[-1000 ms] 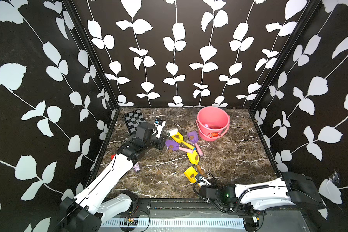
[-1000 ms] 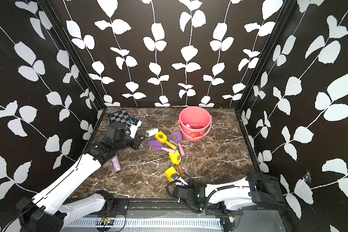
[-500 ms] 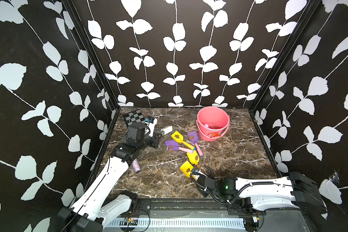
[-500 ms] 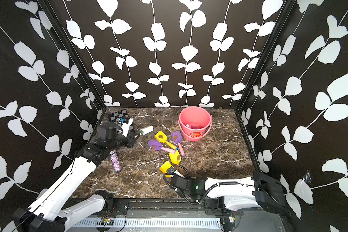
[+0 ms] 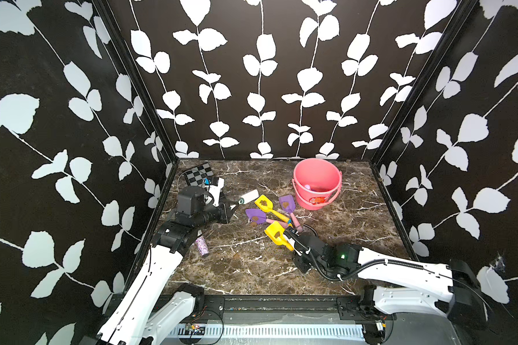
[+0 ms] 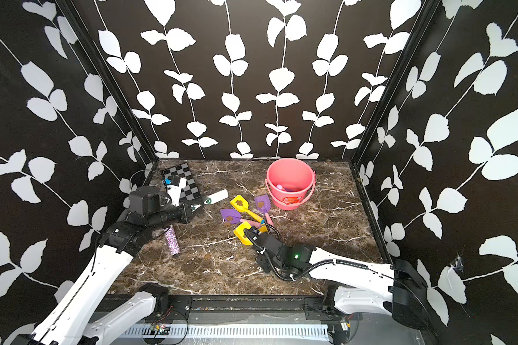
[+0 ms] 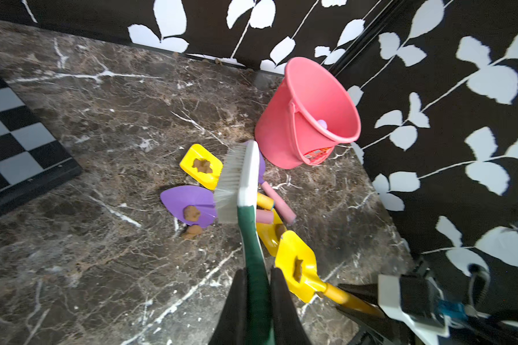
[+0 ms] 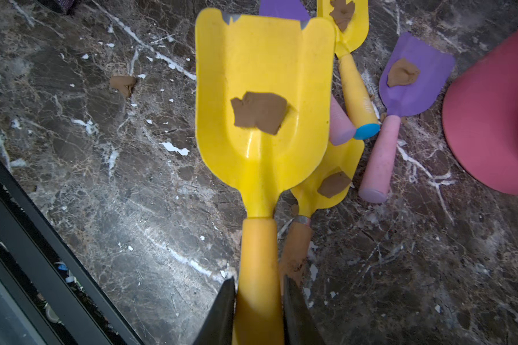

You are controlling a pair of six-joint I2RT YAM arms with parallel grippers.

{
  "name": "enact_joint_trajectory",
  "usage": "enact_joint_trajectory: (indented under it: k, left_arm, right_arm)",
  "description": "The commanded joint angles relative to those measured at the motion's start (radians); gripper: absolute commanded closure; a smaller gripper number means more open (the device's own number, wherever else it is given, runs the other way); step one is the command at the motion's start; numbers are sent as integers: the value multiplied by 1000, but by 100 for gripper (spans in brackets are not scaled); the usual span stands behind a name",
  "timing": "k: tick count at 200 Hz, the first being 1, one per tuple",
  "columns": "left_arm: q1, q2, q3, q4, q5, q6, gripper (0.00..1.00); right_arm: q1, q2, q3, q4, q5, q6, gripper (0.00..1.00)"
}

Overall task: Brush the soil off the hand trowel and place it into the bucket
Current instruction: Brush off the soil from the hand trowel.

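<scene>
At lower centre of both top views: right gripper [image 5: 292, 239], jaws clamped on the orange-yellow handle of yellow hand trowel [image 5: 275, 235]. Points the blade toward the upper left of the frame. Carries one flat brown patch of soil [image 8: 259, 112] mid-blade, plain in the right wrist view. Overlaps a second yellow trowel [image 8: 332, 179], wooden-handled and also soiled, lying beneath on the marble tabletop [image 5: 251, 274].

At left centre of the tabletop: left gripper [image 5: 233, 206], jaws shut tight on the green handle of brush [image 5: 248, 196]. Holds the white bristled head just beside a blue-capped yellow trowel [image 5: 263, 203]; contact not discernible. Sits apart from the held trowel, with a pointed purple trowel [image 5: 255, 215] between.

At upper right of the tabletop: bucket [image 5: 302, 194], pink, upright, red-orange label facing the camera. Contains small pale items, not identifiable. Stands near but apart from the held trowel, with a square purple trowel [image 5: 287, 204] and pink handles between. Trowel not yet in the bucket.

Elsewhere: checkerboard [image 5: 198, 174] at upper left corner of the tabletop; glitter tube [image 5: 202, 246] near the left edge; loose soil clump [image 6: 207, 256] on bare marble at centre.
</scene>
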Motion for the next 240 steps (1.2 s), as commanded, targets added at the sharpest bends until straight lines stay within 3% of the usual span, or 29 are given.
enact_joint_trajectory:
  k: [1, 56, 146, 190, 240]
  left_arm:
    - [4, -22, -7, 7, 92, -65, 100]
    - [-3, -93, -92, 81, 129, -165, 100]
    - [-20, -87, -68, 94, 225, -407, 100]
    - [-47, -139, -181, 205, 221, -472, 100]
    - [-49, -123, -259, 300, 198, -552, 100]
  right_arm:
    - [-27, -43, 16, -62, 9, -24, 100]
    - [-74, -43, 46, -63, -10, -90, 100]
    - [-177, 72, 269, -187, -143, -161, 100]
    - [-181, 125, 252, -78, -179, -188, 100]
    - [-180, 191, 345, -70, -208, -195, 100]
